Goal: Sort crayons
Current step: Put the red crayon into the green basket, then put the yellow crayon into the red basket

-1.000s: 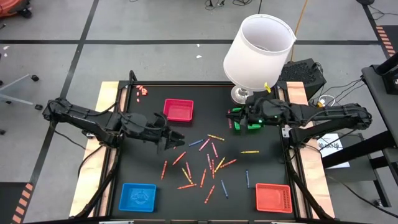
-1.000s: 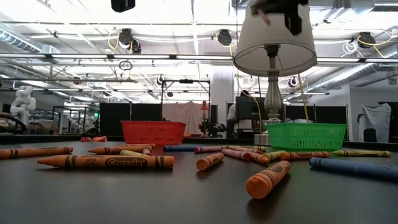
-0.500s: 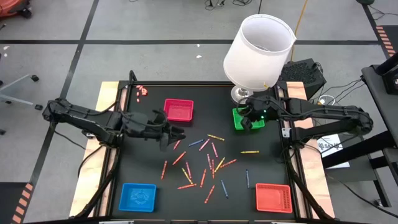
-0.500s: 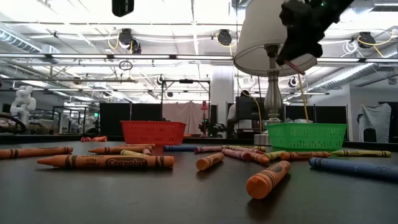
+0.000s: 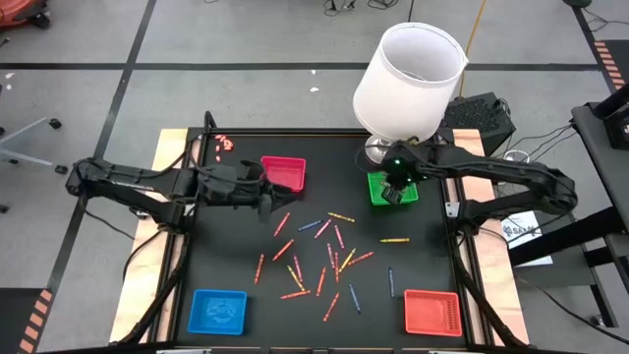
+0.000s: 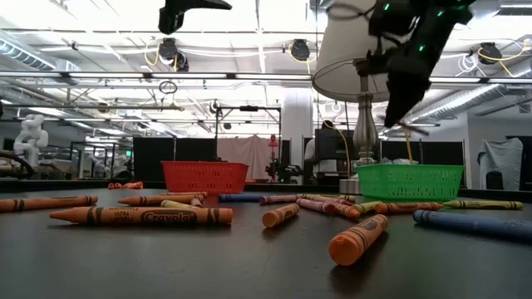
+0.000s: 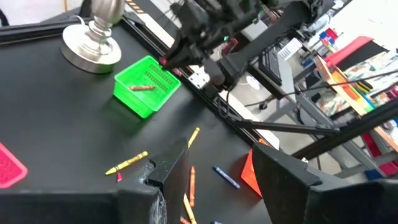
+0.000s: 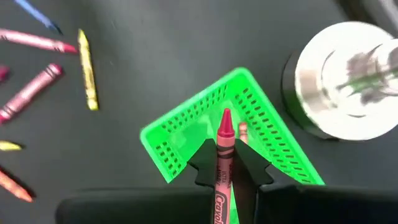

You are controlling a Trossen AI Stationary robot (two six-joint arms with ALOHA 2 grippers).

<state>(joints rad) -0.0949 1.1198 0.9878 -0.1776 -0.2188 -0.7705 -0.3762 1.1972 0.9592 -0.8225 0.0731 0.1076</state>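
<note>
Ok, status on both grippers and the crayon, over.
Right gripper shut on red crayon, above green tray. Left gripper open, empty, near red tray. Lamp beside green tray; nothing blocking.

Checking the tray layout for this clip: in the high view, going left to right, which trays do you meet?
Blue tray → red tray at the back → green tray → red tray at the front right.

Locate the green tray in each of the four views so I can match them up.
High view: the green tray sits at the table's back right, under the right gripper.
Low view: right of centre, in front of the lamp base.
Left wrist view: upper left, one crayon inside.
Right wrist view: centre, beneath the red crayon that the jaws hold.
Shared landmark: the silver lamp base beside the tray.
</note>
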